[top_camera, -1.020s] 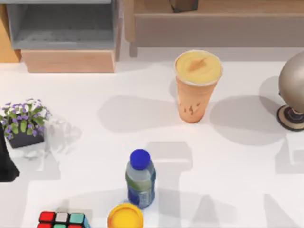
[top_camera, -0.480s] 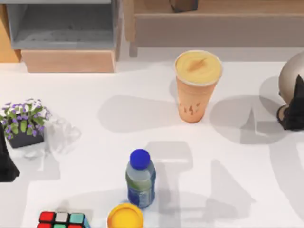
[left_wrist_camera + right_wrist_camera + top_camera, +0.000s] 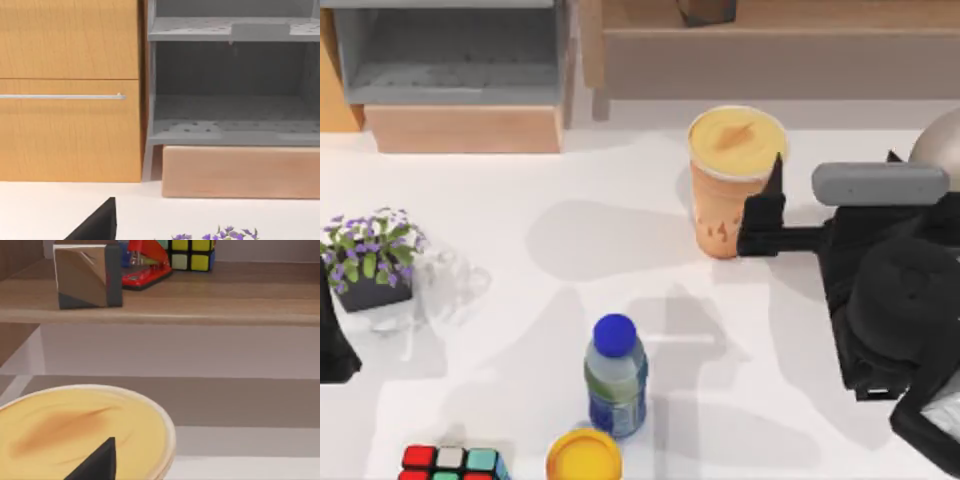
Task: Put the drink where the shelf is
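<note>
Drink [image 3: 730, 180] upright — right gripper [image 3: 763, 212] just beside it, rightward

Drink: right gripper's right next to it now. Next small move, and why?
Probably ease the right gripper a little further toward the top view's left, so its fingers straddle the drink, then close. One fingertip sits at the cup's right side, and no grasp shows. The drink stands upright on the table in front of the shelf. The left arm sits parked at the table's left edge.
</note>
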`<state>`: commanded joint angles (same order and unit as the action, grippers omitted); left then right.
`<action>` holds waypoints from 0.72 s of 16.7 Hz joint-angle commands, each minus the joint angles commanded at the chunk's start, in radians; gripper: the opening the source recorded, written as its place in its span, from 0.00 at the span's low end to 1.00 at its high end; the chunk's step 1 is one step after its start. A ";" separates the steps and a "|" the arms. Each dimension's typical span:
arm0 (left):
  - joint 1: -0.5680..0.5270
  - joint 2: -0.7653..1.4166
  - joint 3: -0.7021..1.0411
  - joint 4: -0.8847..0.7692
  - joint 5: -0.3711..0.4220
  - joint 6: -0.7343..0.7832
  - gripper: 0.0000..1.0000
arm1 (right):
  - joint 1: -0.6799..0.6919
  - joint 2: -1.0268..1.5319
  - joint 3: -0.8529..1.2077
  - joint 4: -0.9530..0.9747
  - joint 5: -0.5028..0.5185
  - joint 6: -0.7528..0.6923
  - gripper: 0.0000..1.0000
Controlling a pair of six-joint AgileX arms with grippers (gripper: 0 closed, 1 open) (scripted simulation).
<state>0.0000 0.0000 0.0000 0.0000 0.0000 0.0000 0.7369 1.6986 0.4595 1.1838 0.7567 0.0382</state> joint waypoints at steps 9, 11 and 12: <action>0.000 0.000 0.000 0.000 0.000 0.000 1.00 | 0.204 0.515 0.165 0.386 0.225 -0.027 1.00; 0.000 0.000 0.000 0.000 0.000 0.000 1.00 | 0.209 0.527 0.170 0.396 0.231 -0.029 1.00; 0.000 0.000 0.000 0.000 0.000 0.000 1.00 | 0.209 0.527 0.170 0.396 0.231 -0.029 1.00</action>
<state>0.0000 0.0000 0.0000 0.0000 0.0000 0.0000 0.9460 2.2261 0.6293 1.5800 0.9877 0.0096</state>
